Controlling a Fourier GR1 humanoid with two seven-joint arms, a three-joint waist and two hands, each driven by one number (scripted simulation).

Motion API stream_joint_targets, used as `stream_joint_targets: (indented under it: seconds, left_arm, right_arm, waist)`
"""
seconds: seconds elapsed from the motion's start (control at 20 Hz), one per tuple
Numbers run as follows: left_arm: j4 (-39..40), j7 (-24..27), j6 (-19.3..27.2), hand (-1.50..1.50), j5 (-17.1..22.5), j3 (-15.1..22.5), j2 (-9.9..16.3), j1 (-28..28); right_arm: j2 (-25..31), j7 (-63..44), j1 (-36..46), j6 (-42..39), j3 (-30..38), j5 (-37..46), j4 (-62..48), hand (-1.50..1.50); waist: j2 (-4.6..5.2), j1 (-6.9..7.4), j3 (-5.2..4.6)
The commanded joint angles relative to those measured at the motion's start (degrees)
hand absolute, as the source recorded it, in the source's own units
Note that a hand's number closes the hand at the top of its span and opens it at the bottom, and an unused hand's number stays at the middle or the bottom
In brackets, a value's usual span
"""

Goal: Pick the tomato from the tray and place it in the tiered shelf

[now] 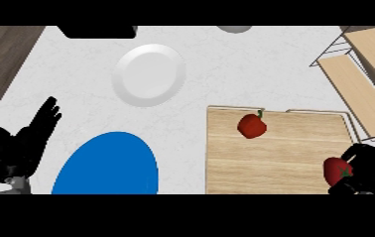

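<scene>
Light is even and bright across the pale worktop (190, 47), with no clear direction to it. Shadows are nearly missing: the white plate (149, 75) shows only soft grey shading inside its rim, and the red pepper (252, 126) on the wooden tray (271, 166) casts almost nothing beneath it. No glare shows anywhere. The black left hand (33, 137) reads as a flat dark shape with little inner detail. The round plate appears stretched taller than wide, and the blue plate (110, 164) likewise.

Red tomato (336, 169) at tray's (278, 156) right edge; tiered shelf (359, 77) beyond.
</scene>
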State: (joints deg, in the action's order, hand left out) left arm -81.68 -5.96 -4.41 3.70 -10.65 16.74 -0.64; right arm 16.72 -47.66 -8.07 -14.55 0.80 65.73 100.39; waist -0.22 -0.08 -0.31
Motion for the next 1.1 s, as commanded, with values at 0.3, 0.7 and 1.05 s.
stream_joint_targets:
  seconds: [0.3,0.7,1.05]
  left_arm:
    - [2.0,1.1,0.8,0.0,-2.5,2.5,-1.7,3.7]
    - [1.5,0.9,-0.1,0.0,-1.1,0.4,-0.8,1.2]
    - [-0.2,0.6,-1.1,0.0,0.0,0.2,-1.3,-0.6]
  right_arm:
    - [-9.6,-18.5,34.8,6.4,5.9,6.8,-18.2,1.5]
    - [-12.1,-22.5,47.7,11.4,10.5,10.6,-19.8,1.5]
    - [-14.3,-26.3,56.3,11.6,11.9,16.2,-11.9,1.5]
  waist:
    - [1.17,3.33,0.31]
    - [0.25,1.04,0.28]
    - [-0.04,0.58,0.25]
